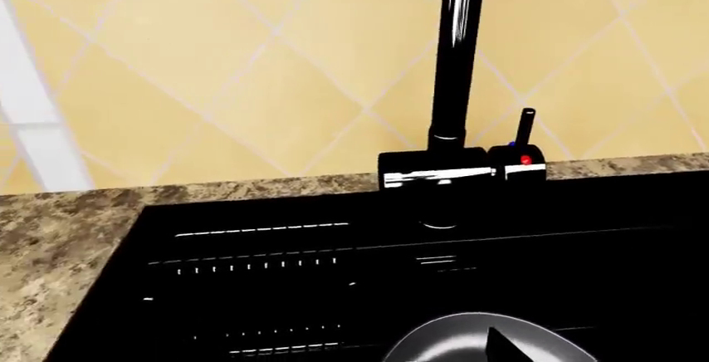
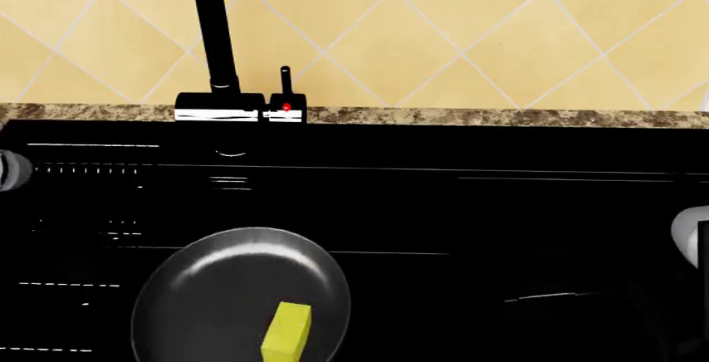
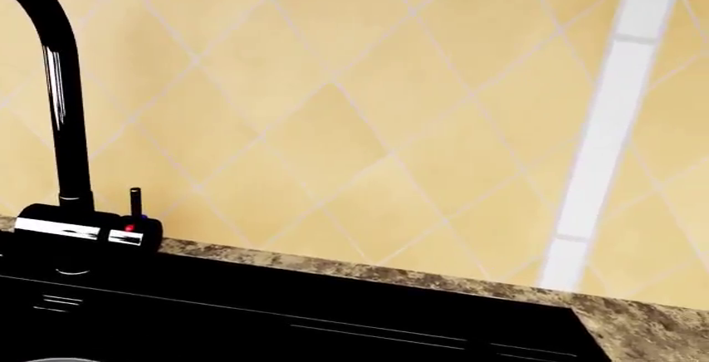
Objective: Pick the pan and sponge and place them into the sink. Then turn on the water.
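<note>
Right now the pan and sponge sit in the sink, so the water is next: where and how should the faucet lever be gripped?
Take the lever by its thin upright black stem, above the red dot, not the chrome base. Come from the front, over the sink, since the tiled wall stands close behind it. The faucet pipe rises beside it, so the free side away from the pipe looks easier.

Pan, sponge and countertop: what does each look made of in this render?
The pan looks like dark grey metal with a satin sheen, judging by the soft white highlights along its rim. The sponge, lying in the pan, is a matte bright yellow block, probably foam, though no pores show. The countertop looks like polished granite: mottled brown, speckled.
</note>
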